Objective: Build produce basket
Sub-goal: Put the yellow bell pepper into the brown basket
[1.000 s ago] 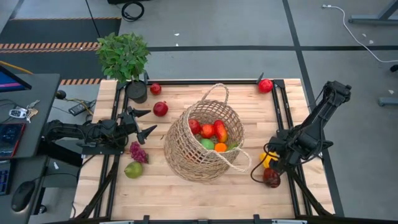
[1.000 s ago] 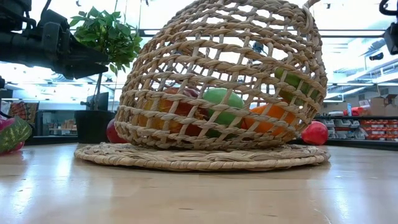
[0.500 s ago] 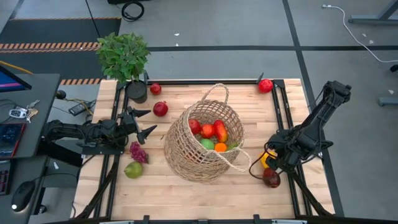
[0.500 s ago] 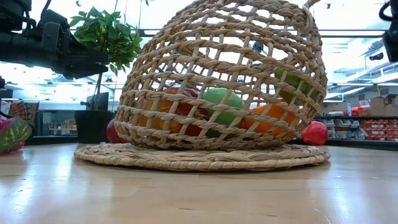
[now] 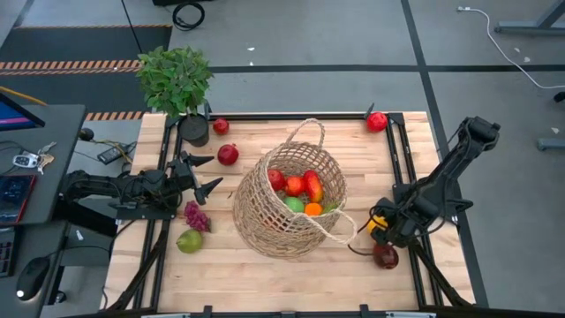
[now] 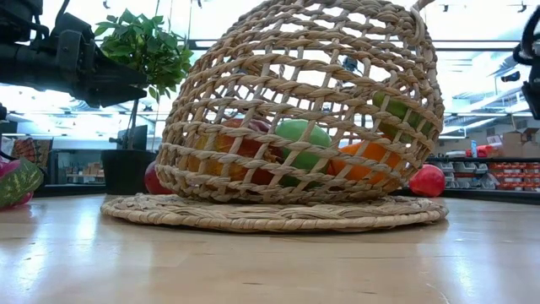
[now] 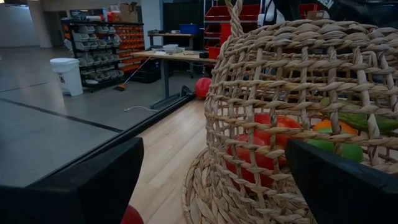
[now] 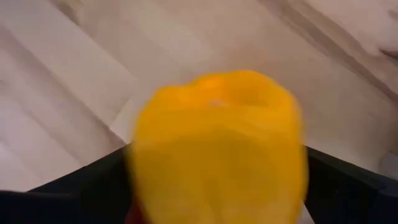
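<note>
**Yellow pepper might slip**

The right gripper [image 5: 381,228] sits just right of the basket [image 5: 284,205], fingers wide around a yellow pepper [image 8: 217,146], not squeezing yet. Closing off-centre could make it roll away. The left gripper [image 5: 205,173] waits wide open and empty, left of the basket.

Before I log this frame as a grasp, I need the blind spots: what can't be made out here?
- Right gripper contact with the yellow fruit: high view too small; right wrist view blurred, fruit fills it.
- Dark red fruit: the arm partly covers it.
- Produce count in the basket: weave hides pieces in low and left wrist views.
- Left gripper: its fingers stand open, nothing hidden.
</note>
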